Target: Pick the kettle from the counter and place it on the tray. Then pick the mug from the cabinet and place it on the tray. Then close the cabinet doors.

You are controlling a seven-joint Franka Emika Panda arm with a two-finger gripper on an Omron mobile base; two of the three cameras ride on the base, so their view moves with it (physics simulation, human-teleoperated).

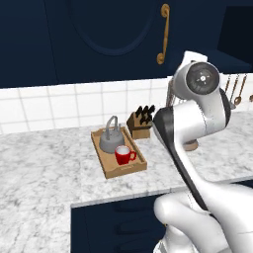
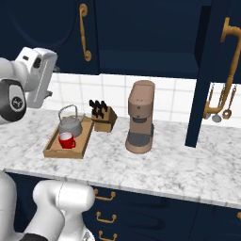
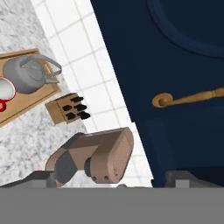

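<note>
In the left base view, the wooden tray (image 1: 109,169) is lying on the marble desk (image 1: 44,173), at an angle to the tiled wall. The grey kettle (image 1: 111,140) is standing inside the tray at its far end, and the red mug (image 1: 123,155) is standing just in front of it, also inside the tray, with its handle pointing to the right. A knife block (image 1: 140,123) is sitting just beyond the far right corner of the tray. Above, one cabinet door (image 1: 104,34) with its brass handle (image 1: 163,33) is lying shut against the cabinet. The white arm is covering the right part of the picture.

In the right base view, the tray (image 2: 52,148) is again carrying the kettle (image 2: 70,124) and the mug (image 2: 66,140). The knife block (image 2: 103,117) is standing near the tray, and a brown coffee machine (image 2: 140,116) is standing further right on the desk (image 2: 155,169). The right cabinet door (image 2: 212,70) is standing open, swung out toward the camera, and the cabinet (image 2: 148,44) inside is looking dark.

In the hand view, the claw (image 3: 111,181) is released, its fingertips (image 3: 35,178) standing wide apart and grasping nothing. It is hovering close to the left door's brass handle (image 3: 188,98), above the coffee machine (image 3: 94,157). The tray (image 3: 41,98), kettle (image 3: 28,74) and mug (image 3: 5,92) are showing at the left.
</note>
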